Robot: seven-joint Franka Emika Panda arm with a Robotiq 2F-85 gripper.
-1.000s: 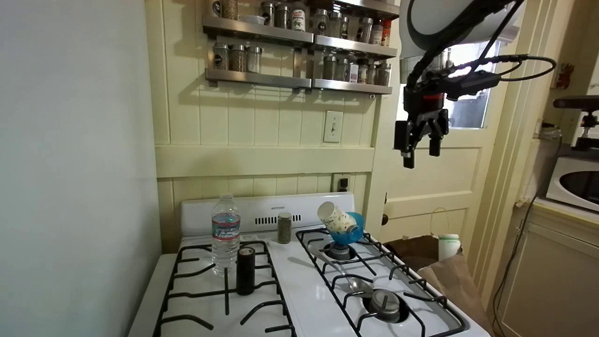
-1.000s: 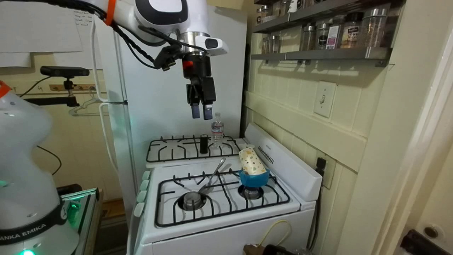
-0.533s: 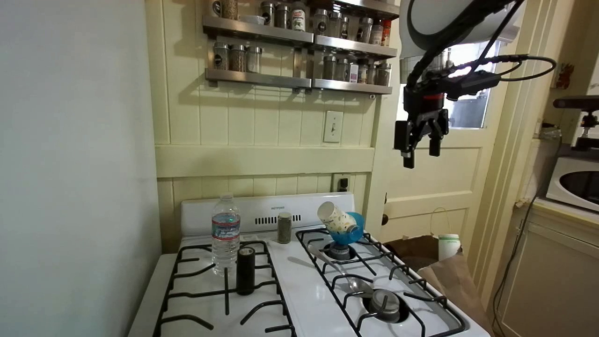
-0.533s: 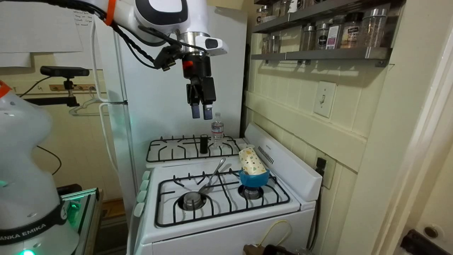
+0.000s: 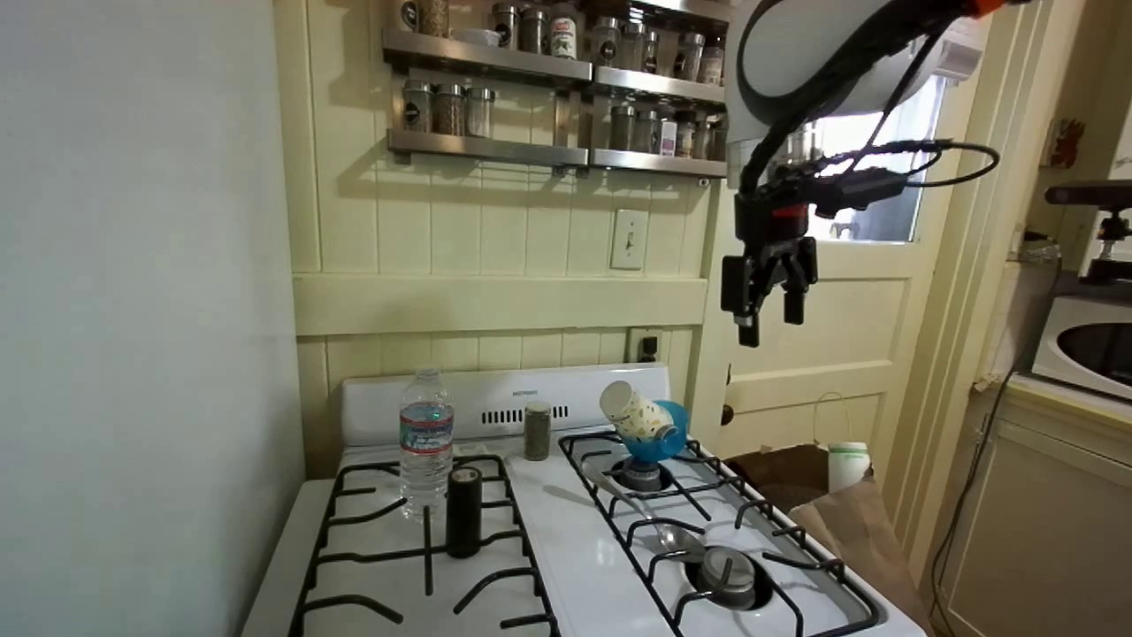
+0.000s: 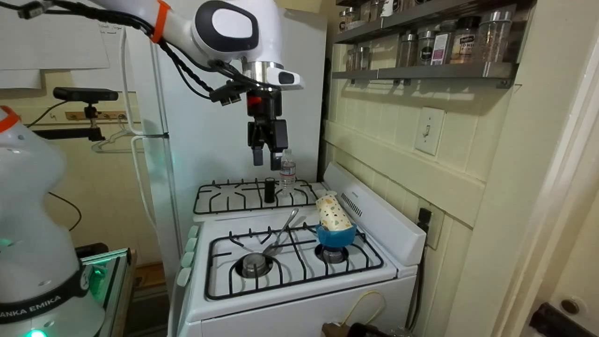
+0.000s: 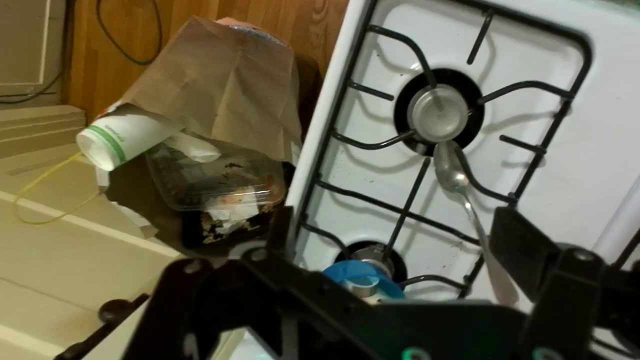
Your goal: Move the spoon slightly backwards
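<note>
Can see the metal spoon (image 7: 454, 177) in all three views, lying on the black grate (image 7: 404, 214) with its broad end right at the rim of the silvery burner cap (image 7: 440, 115); cannot tell whether touching it or just beside it. Points its handle away from the cap, across the grate's outer bar and out over bare worktop (image 5: 579, 566). In both exterior views, hangs high above the level of the cap and well apart from it, with the fingers (image 5: 749, 332) spread, tips down, and a plain gap between them. On the same grate, farther toward the back panel (image 5: 504, 398) than the cap, can see a blue bowl (image 6: 336, 237) with a speckled cup (image 6: 333, 214) tilted against it; cannot say whether inside it or only leaning. On a second grate (image 5: 429, 566), well apart from the cap, can see a dark shaker (image 5: 464, 518) upright near an upright clear water bottle (image 5: 426, 442). Between the two grates, farther back than the cap, also a jar (image 5: 537, 433). Past the worktop's side edge from the cap, in the wrist view, can make out a brown paper bag (image 7: 220, 85) with a white, green-banded cup (image 7: 132, 135) lying at its mouth.
</note>
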